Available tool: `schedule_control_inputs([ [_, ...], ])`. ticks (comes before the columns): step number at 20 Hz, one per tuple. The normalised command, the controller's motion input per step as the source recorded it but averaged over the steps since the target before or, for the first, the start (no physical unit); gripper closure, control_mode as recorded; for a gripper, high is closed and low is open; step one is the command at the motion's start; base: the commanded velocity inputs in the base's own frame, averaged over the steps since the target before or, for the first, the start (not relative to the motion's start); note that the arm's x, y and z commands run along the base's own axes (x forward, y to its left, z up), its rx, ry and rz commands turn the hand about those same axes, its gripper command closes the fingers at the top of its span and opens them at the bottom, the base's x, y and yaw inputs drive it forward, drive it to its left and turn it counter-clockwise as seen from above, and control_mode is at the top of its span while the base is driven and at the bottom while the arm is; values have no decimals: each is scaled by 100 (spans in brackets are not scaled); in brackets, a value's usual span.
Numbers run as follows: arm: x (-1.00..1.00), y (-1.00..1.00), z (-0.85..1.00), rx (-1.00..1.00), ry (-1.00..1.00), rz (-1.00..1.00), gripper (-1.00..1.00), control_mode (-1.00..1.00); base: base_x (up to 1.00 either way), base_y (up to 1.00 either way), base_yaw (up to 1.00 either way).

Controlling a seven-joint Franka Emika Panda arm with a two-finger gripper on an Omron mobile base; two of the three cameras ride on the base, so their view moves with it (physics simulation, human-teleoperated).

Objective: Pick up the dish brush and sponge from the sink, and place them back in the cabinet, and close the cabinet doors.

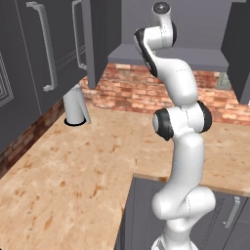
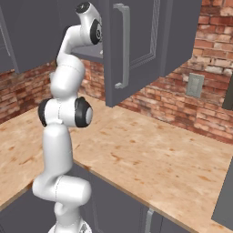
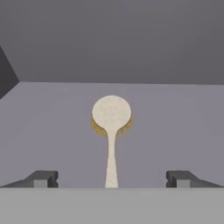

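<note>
In the hand view the dish brush (image 3: 111, 127) lies flat on the grey inner shelf of the cabinet (image 3: 52, 122), its round cream head away from the camera and its thin pale handle running back toward the gripper (image 3: 111, 178). A fringe of yellowish bristles shows around the lower edge of the head. The 2 dark fingertips (image 3: 43, 178) stand spread wide — 1 well off to each side of the handle, neither touching it. The brush rests free on the shelf, roughly midway between the tips. The back wall of the cabinet rises grey behind the head, and a darker side wall cuts in at the upper left of that view.

From the left base view the white arm (image 1: 181, 146) rises from the base and reaches up into the open cabinet, whose shelf edge (image 1: 171, 53) sits above a red brick backsplash (image 1: 132, 93). The cabinet doors (image 1: 95, 39) hang open; in the right base view 1 door (image 2: 132, 50) swings out toward the camera with its long silver bar handle (image 2: 122, 45) facing out. Below lies the beige speckled counter (image 1: 78, 166), and a grey cylinder (image 1: 75, 105) stands on it near the brick — what it is I cannot tell.
</note>
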Motion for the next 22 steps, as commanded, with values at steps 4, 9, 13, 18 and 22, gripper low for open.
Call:
schedule_control_inputs([
  [4, -24, 0, -13, 0, 0, 0, -100, -100, 0, 0, 0],
  [9, -41, 0, -2, 0, 0, 0, -100, -100, 0, 0, 0],
  [13, -57, 0, -1, 0, -1, 0, -100, -100, 0, 0, 0],
  [18, -66, 5, -23, 0, -3, 0, -100, -100, 0, 0, 0],
  [22, -67, 12, -43, 0, -3, 0, -100, -100, 0, 0, 0],
])
